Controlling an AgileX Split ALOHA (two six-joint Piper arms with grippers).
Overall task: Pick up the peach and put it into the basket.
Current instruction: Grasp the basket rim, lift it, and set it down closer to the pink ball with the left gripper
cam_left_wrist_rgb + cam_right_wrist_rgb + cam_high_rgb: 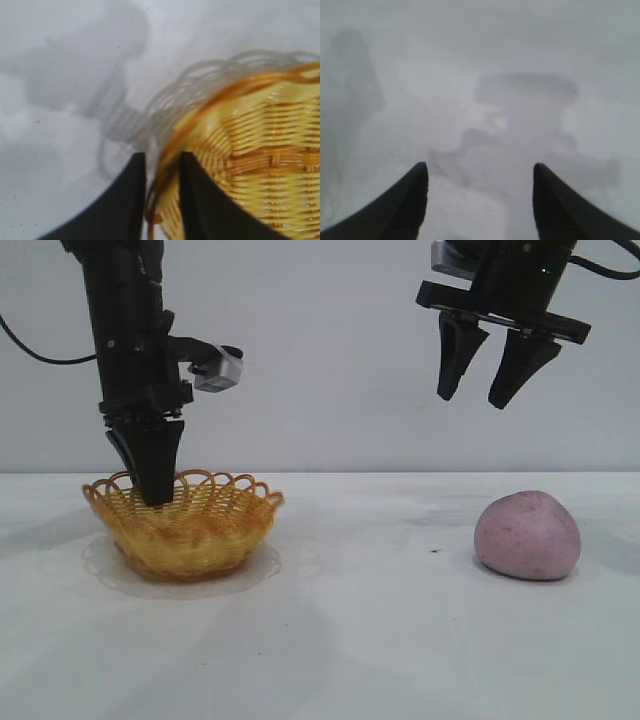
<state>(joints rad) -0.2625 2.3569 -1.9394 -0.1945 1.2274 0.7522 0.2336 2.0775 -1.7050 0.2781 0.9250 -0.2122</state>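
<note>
The peach point(527, 535), a dull pink-mauve speckled lump, sits on the white table at the right. The yellow woven basket point(190, 530) with an orange looped rim stands at the left. My left gripper point(152, 498) reaches down onto the basket's left rim and is shut on it; in the left wrist view the rim point(165, 165) runs between its two black fingers. My right gripper point(473, 400) hangs open and empty high above the table, up and a little left of the peach. The right wrist view shows only bare table between its fingers point(415, 200).
The white table point(380, 630) runs across the whole view with a plain grey wall behind. A small dark speck point(433, 551) lies on the table left of the peach.
</note>
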